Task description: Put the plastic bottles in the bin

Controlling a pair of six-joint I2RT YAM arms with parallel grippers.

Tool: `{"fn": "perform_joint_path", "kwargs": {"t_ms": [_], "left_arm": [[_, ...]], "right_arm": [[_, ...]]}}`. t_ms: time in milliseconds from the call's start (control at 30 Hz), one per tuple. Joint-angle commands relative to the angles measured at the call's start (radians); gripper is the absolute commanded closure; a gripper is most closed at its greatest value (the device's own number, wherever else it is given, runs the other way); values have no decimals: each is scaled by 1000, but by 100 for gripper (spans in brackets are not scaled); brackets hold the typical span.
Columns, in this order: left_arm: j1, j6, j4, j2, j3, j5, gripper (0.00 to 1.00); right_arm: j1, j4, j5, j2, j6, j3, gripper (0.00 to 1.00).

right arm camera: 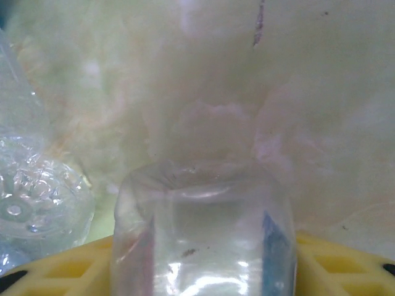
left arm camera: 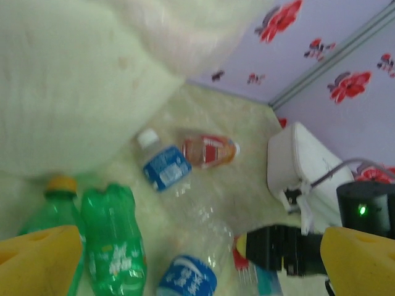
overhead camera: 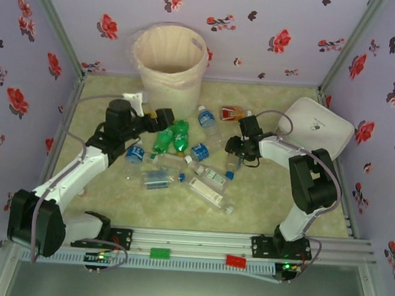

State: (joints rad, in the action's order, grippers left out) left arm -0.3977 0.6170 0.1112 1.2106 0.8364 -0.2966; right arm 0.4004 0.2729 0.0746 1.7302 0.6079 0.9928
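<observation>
**Hardly begun, by the look of it**

At 12 o'clock on the table (overhead camera: 268,207), the bin (overhead camera: 170,58), with no bottle visible inside from above. Toward 6 o'clock from it, around centre, the plastic bottles (overhead camera: 205,189), nearly all left to move. At 10 o'clock of the heap, left gripper (overhead camera: 167,119), jaws wide apart, empty. At 3 o'clock, right gripper (overhead camera: 233,147); seen from its wrist, clamped around a clear bottle (right arm camera: 200,240), unreadable from above.

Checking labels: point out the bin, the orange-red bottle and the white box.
bin (overhead camera: 169,92), top external view, front wall.
orange-red bottle (left arm camera: 208,151), left wrist view, label.
white box (overhead camera: 319,126), top external view, lid middle.
</observation>
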Motion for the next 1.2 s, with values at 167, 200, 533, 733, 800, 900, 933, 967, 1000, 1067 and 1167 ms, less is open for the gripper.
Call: {"fn": "perform_joint_path", "kwargs": {"t_ms": [167, 200, 533, 733, 800, 900, 933, 967, 1000, 1067, 1167], "left_arm": [[-163, 86, 157, 11, -120, -11, 0], [-181, 89, 171, 23, -125, -10, 0], [-265, 102, 279, 207, -49, -41, 0], [-312, 98, 298, 250, -30, -72, 0], [-320, 100, 314, 280, -13, -83, 0], [-320, 108, 330, 350, 32, -117, 0], [-321, 111, 337, 373, 48, -137, 0], [-323, 123, 348, 389, 63, -151, 0], [-326, 138, 365, 402, 66, -156, 0], [-335, 166, 412, 422, 68, -162, 0], [-341, 189, 441, 448, 79, -171, 0]], "right_arm": [[3, -50, 9, -55, 27, -24, 53], [3, -50, 12, -69, 31, -24, 53], [3, -68, 85, -191, 58, 10, 54], [8, -108, 185, -259, 113, 6, 54], [9, -120, 229, -258, 127, 26, 55], [18, -117, 256, -254, 123, 75, 55], [22, -116, 257, -254, 121, 88, 55], [24, -118, 250, -254, 124, 94, 55], [26, -126, 247, -254, 130, 97, 55], [29, -149, 254, -253, 143, 102, 55], [36, -164, 261, -246, 152, 109, 55]]}}
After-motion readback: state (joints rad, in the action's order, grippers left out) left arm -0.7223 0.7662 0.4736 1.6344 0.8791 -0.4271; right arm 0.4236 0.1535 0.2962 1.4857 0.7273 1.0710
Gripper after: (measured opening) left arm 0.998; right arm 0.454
